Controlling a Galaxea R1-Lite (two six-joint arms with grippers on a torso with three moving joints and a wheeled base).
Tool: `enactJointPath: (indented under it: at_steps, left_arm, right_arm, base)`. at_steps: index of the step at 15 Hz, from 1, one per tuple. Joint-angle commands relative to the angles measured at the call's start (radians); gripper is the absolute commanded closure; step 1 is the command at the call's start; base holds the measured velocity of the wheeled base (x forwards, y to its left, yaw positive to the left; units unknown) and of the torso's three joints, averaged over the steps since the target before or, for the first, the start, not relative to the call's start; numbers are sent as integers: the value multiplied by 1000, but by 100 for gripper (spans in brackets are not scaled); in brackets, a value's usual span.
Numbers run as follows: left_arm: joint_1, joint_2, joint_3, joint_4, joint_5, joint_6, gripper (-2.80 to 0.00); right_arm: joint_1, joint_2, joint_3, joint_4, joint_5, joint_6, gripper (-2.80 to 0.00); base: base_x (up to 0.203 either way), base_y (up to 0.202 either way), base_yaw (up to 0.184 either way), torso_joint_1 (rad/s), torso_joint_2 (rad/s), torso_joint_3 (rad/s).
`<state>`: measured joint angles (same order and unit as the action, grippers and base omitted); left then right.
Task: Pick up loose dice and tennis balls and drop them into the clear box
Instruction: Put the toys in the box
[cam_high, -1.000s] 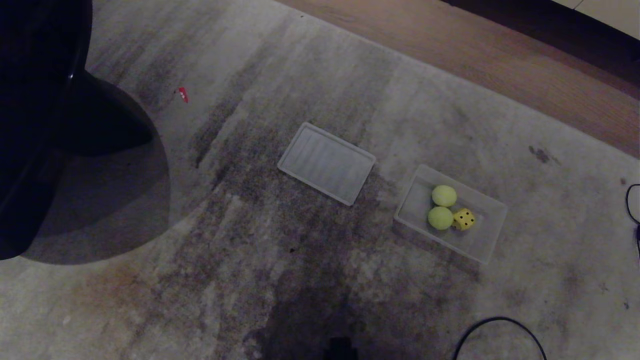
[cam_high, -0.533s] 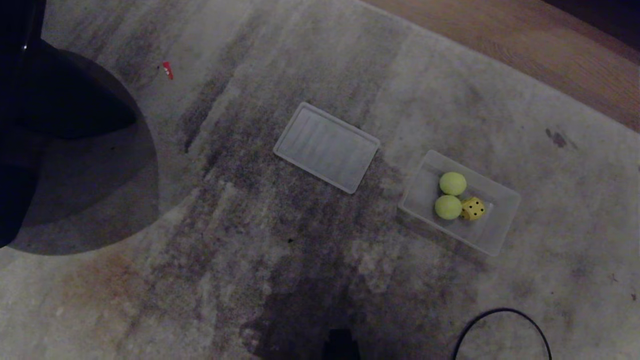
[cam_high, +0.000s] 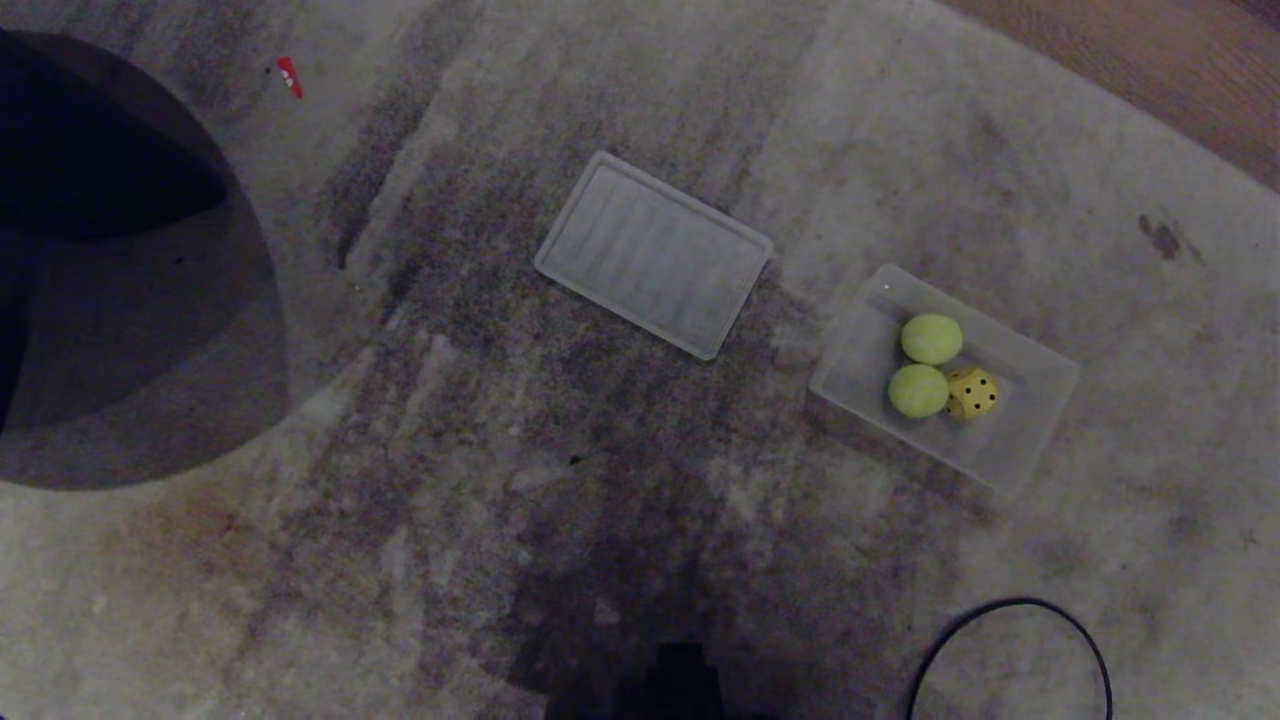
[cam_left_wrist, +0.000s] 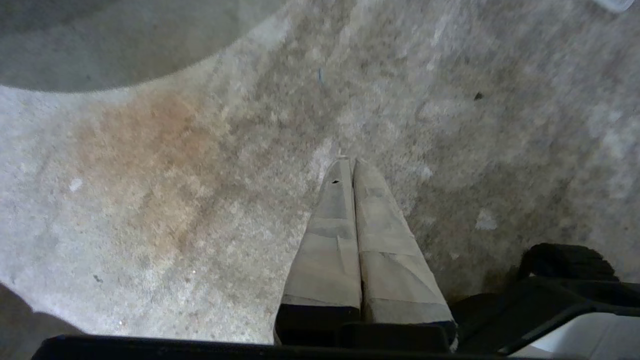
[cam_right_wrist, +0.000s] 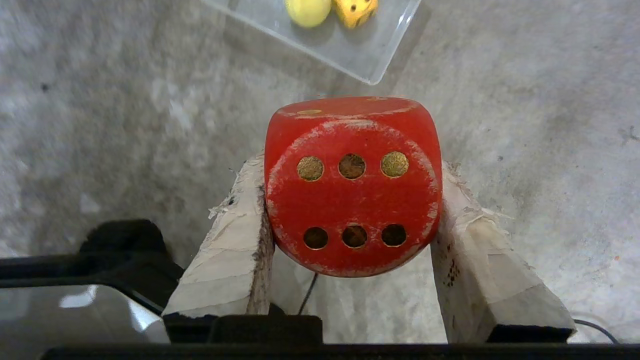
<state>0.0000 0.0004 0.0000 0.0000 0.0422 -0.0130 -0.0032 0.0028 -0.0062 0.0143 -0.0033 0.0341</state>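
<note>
The right gripper (cam_right_wrist: 352, 200) is clamped on a red die (cam_right_wrist: 352, 185), six pips facing the wrist camera, held above the carpet (cam_high: 500, 450). At the right of the head view sits the clear box (cam_high: 1040, 400), holding two tennis balls (cam_high: 931, 338) and a yellow die (cam_high: 972, 392). The lid (cam_high: 653, 253) lies at upper centre. The left gripper (cam_left_wrist: 354, 165) is closed and empty.

Prob. a home living area, dim light: big worn, stained grey rug (cam_high: 520, 420) over wood-plank floor (cam_high: 1150, 60), dark round furniture base (cam_high: 90, 200) at rug's edge, loose black cable (cam_high: 1010, 640) on rug.
</note>
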Motion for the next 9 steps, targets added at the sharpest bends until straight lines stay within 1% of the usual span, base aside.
enactJointPath:
  at_steps: [1,3,4,6,7,9]
  left_arm:
    - [0,1,2,0,1,-1,0]
    - [0,1,2,0,1,-2,0]
    - [0,1,2,0,2,-5,0]
    - [0,1,2,0,2,-5,0]
    - [0,1,2,0,2,-5,0]
    - [0,1,2,0,2,-5,0]
  right_arm:
    - [0,-1,1,0,2,-2,0]
    - [0,-1,-3,11,-9,8,0]
    - [0,6,-13,38,-14,9,0]
    - [0,64,-81,107,-18,11,0]
    - [0,137,-118,123,-18,27,0]
    - [0,324,-190,129,-14,84,0]
  base:
    - [0,0,0,4,7,-202]
    - [0,0,0,5,-2,-95]
    - [0,0,0,2,5,-41]
    - [0,0,0,1,1,-13]
    - [0,0,0,0,0,0]
    - [0,0,0,0,0,0]
